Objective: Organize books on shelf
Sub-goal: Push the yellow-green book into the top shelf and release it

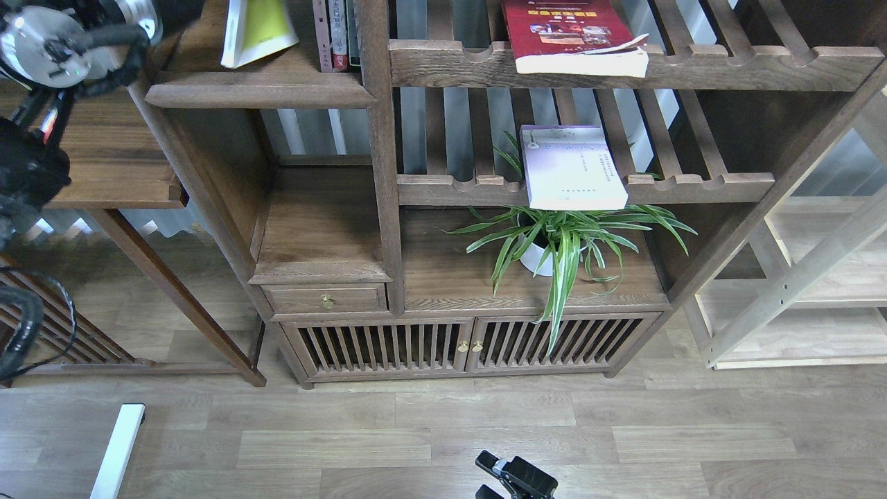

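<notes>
Several books: yellow-green, lavender, red, others upright; both hands' state unclear.

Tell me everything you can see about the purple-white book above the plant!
The pale lavender-white book is a thin paperback lying flat, cover up, closed. Its cover is purplish at the top and fades to white lower down, with a small round mark near the top left corner and lines of tiny print too small to read. It rests on the slatted rack, and its near edge sticks out past the notched front rail. Below it stands the spider plant, whose leaves reach up beside and behind the book.
</notes>
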`<state>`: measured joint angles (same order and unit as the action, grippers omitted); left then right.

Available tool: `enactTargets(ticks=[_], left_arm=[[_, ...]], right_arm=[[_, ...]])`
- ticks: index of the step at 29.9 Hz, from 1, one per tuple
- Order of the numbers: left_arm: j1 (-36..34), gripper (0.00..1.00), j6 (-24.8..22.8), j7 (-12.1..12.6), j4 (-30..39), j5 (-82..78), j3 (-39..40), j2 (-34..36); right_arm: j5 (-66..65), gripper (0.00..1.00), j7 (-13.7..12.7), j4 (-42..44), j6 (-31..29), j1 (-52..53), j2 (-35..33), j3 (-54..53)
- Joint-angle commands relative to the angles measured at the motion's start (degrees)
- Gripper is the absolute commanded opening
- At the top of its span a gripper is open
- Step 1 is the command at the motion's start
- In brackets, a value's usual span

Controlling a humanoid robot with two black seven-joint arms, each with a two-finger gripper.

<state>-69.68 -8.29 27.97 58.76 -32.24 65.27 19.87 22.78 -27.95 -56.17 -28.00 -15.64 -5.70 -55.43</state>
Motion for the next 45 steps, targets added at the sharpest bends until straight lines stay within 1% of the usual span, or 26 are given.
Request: enactTargets(ticks=[1,4,8,15,23,27,30,33,38,40,45], left_arm=[[-0.28,0.46,0.47,0.03,0.39,-0.2,-0.22,2.01],[0.25,0.47,0.56,0.03,0.39,-0.11,-0.84,3.68],[0.25,0.56,0.73,0.03,0.3,-0.11,-1.72,2.99],[0.34,0.57,2.23,0.03,-0.05,-0.11,-2.33,3.51],[-0.1,0.6,2.23,0.03,1.0,0.07,-2.86,0.18],[-0.36,0.65,2.4,0.03,1.62,0.16,-2.69,-2.28],[-0.1,0.67,3.01,0.03,2.49,0.68,-2.6,-2.73],[1.65,0.74,6.61,0.03,6.26,4.36,-2.34,-2.55],[8.59,0.75,13.99,0.03,17.33,11.93,-2.6,-1.15],[11.57,0.76,15.06,0.03,20.76,12.11,-2.08,0.25],[16.85,0.79,15.41,0.03,27.36,13.51,-0.15,1.31]], right_arm=[[-0.02,0.82,0.01,0.01,0.0,0.08,0.08,0.15],[-0.02,0.82,0.01,0.01,0.0,0.0,-0.01,0.06],[-0.02,0.82,0.01,0.01,0.0,0.08,-0.01,0.15],[0.07,0.82,0.01,0.01,0.0,0.26,-0.1,0.06],[-0.02,0.82,0.01,0.01,0.0,0.7,-0.18,0.06],[-0.02,0.82,0.01,0.01,0.0,0.7,-0.1,0.06],[-0.02,0.82,0.01,0.09,0.0,0.79,-0.18,-0.03],[0.07,0.82,0.01,0.09,0.0,0.79,-0.27,-0.38],[0.33,0.82,0.01,0.18,0.0,0.96,-0.19,-0.56],[0.33,0.82,0.01,0.18,0.0,0.96,-0.1,-0.56],[0.33,0.82,0.01,0.44,0.0,1.49,0.17,-0.64]])
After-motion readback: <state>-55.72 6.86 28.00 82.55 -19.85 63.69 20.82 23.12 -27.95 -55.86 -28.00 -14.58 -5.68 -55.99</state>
